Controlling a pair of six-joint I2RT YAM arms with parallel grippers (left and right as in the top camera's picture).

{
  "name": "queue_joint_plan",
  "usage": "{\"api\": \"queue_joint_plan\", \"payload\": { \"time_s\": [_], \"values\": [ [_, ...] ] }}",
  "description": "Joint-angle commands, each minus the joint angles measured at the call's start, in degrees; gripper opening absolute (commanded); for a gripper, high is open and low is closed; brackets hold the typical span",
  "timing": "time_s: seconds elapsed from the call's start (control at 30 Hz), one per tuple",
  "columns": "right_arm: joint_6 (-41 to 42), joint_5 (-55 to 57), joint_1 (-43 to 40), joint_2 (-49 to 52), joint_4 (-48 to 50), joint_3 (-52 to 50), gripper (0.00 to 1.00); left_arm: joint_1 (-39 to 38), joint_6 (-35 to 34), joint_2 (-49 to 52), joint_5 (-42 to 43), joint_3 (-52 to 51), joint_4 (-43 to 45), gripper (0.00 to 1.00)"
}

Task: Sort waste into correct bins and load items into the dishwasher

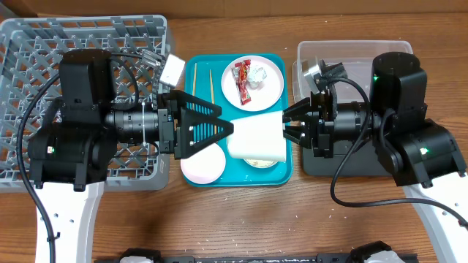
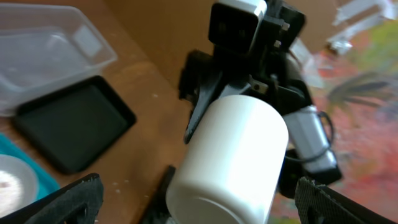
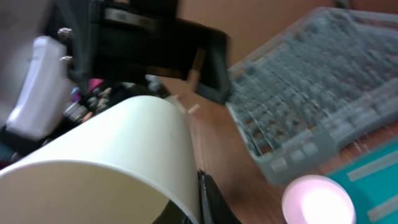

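My right gripper [image 1: 284,124] is shut on the rim of the white cup [image 1: 256,137] and holds it on its side above the teal tray [image 1: 189,80]. My left gripper [image 1: 225,123] is open, with its fingertips at the cup's base end. In the left wrist view the cup [image 2: 230,162] sits between the wide-open fingers [image 2: 202,205]. In the right wrist view a finger [image 3: 208,199] presses the cup wall [image 3: 112,155]. The plate [image 1: 269,80] holds the red-and-white wrapper [image 1: 242,79] and the tissue [image 1: 257,75]. The chopsticks [image 1: 208,84] lie on the tray.
The grey dish rack [image 1: 29,51] stands at the left and also shows in the right wrist view [image 3: 311,93]. A pink bowl [image 1: 202,164] and a second bowl [image 1: 259,162] sit on the tray's near side. The clear tub [image 1: 351,52] and the black tray [image 1: 344,164] are at the right.
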Motion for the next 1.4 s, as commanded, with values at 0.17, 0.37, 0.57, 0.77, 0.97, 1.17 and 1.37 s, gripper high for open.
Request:
{"api": "queue_joint_plan", "payload": {
  "time_s": [0.17,0.37,0.57,0.77,0.97,1.17,1.37],
  "values": [
    [5.16,-9.2,0.92,1.4,9.53,1.09,0.04,-4.52,1.55,0.13,10.29,0.5,0.28,1.0],
    [10.4,-8.39,0.94,3.93,12.15,1.09,0.04,-7.28,3.45,0.13,12.55,0.5,0.48,0.97],
    [11.17,-7.58,0.92,4.2,12.11,1.09,0.04,-7.28,3.41,0.13,5.09,0.5,0.44,0.84],
    [12.41,-7.56,0.94,4.22,11.91,1.09,0.04,-7.26,3.43,0.15,1.16,0.5,0.5,0.82],
    [12.44,-7.58,0.94,4.22,11.65,1.09,0.04,-7.26,3.43,0.15,-2.4,0.5,0.5,0.74],
    [12.41,-7.58,0.98,4.22,11.21,1.09,0.04,-7.26,3.32,0.15,-1.84,0.5,1.4,0.87],
    [12.39,-7.54,1.97,4.22,11.21,1.09,0.04,-7.26,2.47,0.15,-1.81,0.5,4.57,0.84]
  ]
}}
